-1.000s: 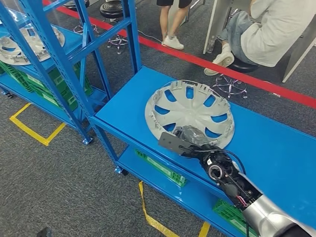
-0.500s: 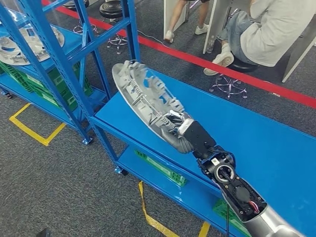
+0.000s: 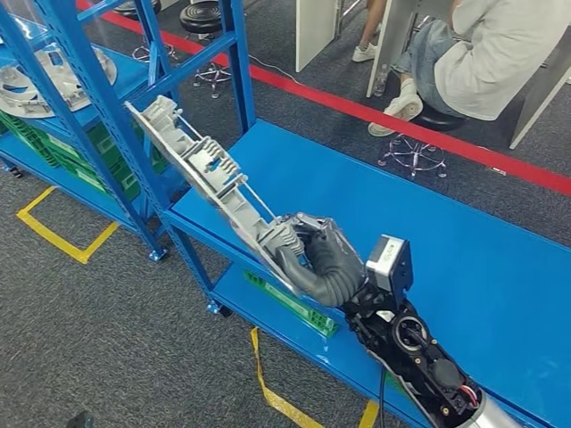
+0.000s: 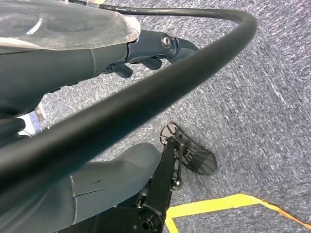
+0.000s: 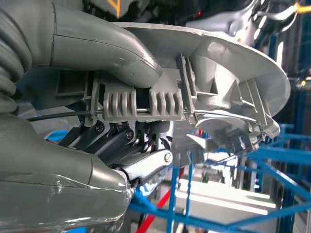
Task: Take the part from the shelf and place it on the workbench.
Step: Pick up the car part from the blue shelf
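Above the blue shelf (image 3: 471, 267), the right robot hand (image 3: 323, 259) grips the part (image 3: 209, 174) — rim-first, tilted.

The floor is grey carpet (image 3: 101, 339) with yellow tape lines (image 3: 57, 239) stuck on it. A long red line (image 3: 404, 125) runs across the floor farther back. Tall blue metal racks (image 3: 87, 98) stand on the left, with green crates (image 3: 114, 160) on a low level. A black round stool (image 3: 202, 16) sits behind the racks. A person in a white shirt (image 3: 498, 53) sits on another stool (image 3: 417, 152) near a white table leg (image 3: 393, 36).
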